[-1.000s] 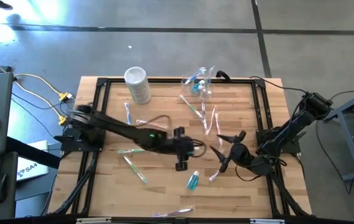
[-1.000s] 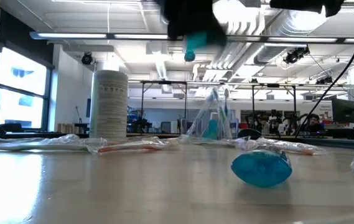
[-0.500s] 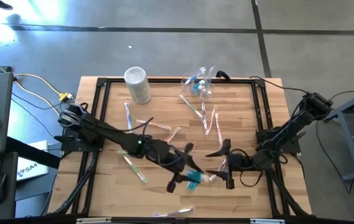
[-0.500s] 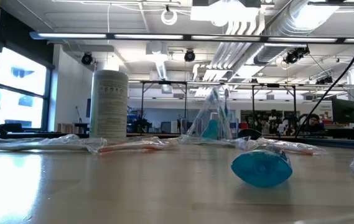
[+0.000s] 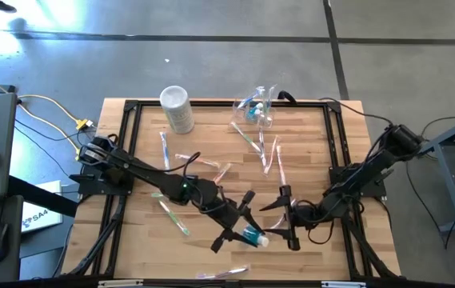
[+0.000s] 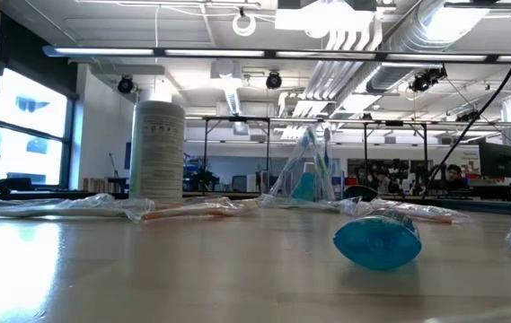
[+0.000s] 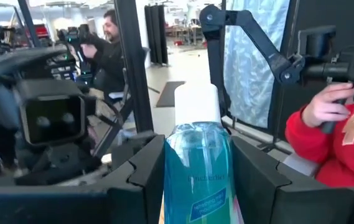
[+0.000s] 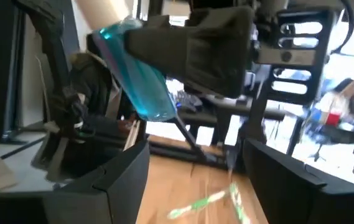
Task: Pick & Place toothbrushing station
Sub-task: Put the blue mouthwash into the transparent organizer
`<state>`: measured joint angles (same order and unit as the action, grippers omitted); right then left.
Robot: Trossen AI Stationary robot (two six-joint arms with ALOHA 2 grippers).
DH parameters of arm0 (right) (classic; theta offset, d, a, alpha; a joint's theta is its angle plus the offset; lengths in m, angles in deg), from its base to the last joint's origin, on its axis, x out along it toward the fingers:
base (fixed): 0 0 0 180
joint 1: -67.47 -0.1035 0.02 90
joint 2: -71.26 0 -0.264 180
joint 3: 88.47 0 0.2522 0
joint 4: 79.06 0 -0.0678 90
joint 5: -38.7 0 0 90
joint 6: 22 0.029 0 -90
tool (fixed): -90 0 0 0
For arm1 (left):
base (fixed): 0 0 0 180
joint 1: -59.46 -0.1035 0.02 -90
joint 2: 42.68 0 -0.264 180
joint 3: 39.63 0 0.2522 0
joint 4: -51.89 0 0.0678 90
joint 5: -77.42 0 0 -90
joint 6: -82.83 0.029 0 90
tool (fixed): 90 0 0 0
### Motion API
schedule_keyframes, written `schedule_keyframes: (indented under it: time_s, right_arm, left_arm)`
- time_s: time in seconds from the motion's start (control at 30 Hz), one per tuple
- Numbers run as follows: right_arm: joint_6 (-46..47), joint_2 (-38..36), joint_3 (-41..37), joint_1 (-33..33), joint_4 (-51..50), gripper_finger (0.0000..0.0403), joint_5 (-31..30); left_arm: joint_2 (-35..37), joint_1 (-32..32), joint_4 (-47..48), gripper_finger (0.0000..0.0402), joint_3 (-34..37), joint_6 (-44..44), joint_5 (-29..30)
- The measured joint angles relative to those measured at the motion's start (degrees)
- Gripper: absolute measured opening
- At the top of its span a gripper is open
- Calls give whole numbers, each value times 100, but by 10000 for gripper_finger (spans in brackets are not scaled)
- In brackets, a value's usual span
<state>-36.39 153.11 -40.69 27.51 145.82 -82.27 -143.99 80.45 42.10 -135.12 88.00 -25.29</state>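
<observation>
The toothbrushing station (image 5: 255, 106) is a clear holder with brushes in it. It stands on the table at the far edge and also shows in the low view (image 6: 305, 176). Over the near middle of the table my left gripper (image 5: 241, 228) is shut on a blue bottle (image 5: 251, 236) with a white cap (image 7: 195, 99). My right gripper (image 5: 280, 225) stands open just right of the cap, facing it with nothing between its fingers (image 8: 121, 177). The right wrist view shows the bottle (image 8: 139, 74) in the air ahead of them. My left gripper pinches the blue bottle's body (image 7: 196, 180) between its two fingers, one on each side. The fingers lie level and along the bottle, coming from the table's left. The bottle is lifted clear of the table, and its white cap (image 5: 264, 240) points at my right gripper.
A whitish cylindrical container (image 5: 177, 108) stands at the far left. Several wrapped toothbrushes (image 5: 263, 150) lie scattered across the table. Another blue bottle (image 6: 376, 240) lies on its side on the table in the low view. A person in a red sleeve (image 7: 344, 143) sits beyond the table.
My left gripper has carried the bottle toward the table's near edge. It has risen and tipped from pointing down to level, and has left the low view. My right gripper has shifted a little toward the near edge and turned to face the bottle.
</observation>
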Motion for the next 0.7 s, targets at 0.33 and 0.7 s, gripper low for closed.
schedule_keyframes:
  time_s: [0.33,0.7]
  right_arm:
    - [-858,1032,155,300,1626,252,987]
    - [-821,1403,569,424,1553,252,1578]
  left_arm:
    - [-215,0,-109,139,-2,55,1]
    - [-204,27,-72,139,-1,84,-410]
